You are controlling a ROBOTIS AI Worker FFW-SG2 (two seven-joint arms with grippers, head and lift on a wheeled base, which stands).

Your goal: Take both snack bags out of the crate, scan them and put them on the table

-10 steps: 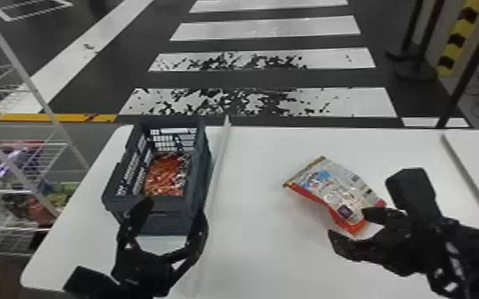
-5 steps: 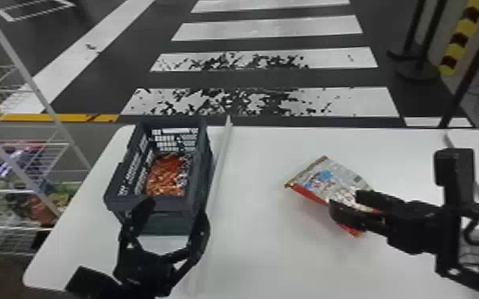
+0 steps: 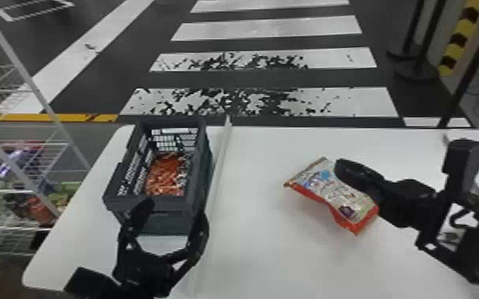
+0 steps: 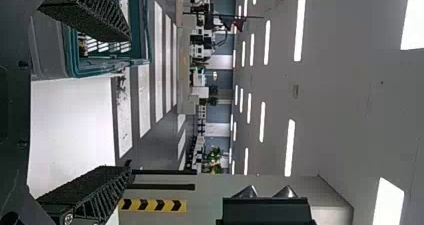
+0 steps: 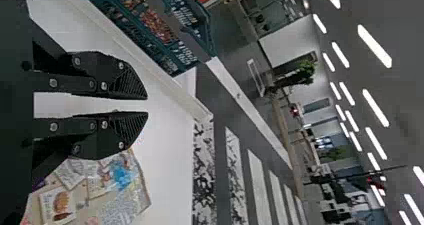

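Note:
One snack bag (image 3: 322,187), silver and red, lies on the white table right of the crate (image 3: 195,216). An orange-red bag (image 3: 166,175) is inside the crate. My right gripper (image 3: 340,169) is over the upper right part of the table bag. The right wrist view has my right gripper (image 5: 146,105) slightly open, a narrow gap with nothing in it, and the table bag (image 5: 107,187) beside one finger. At the crate's near side stands my left gripper (image 3: 174,214), wide open and holding nothing; in the left wrist view, my left gripper (image 4: 127,103) has the crate (image 4: 107,65) near one finger.
A pale raised strip (image 3: 219,167) runs along the table (image 3: 258,246) just right of the crate. Wire shelves (image 3: 20,185) with packaged goods stand at the far left. Black posts (image 3: 421,51) rise beyond the table at the right.
My right gripper's fingers, wide apart a second ago, have drawn close together, and the gripper has turned and shifted to over the bag's upper right. The left gripper and both bags look unmoved.

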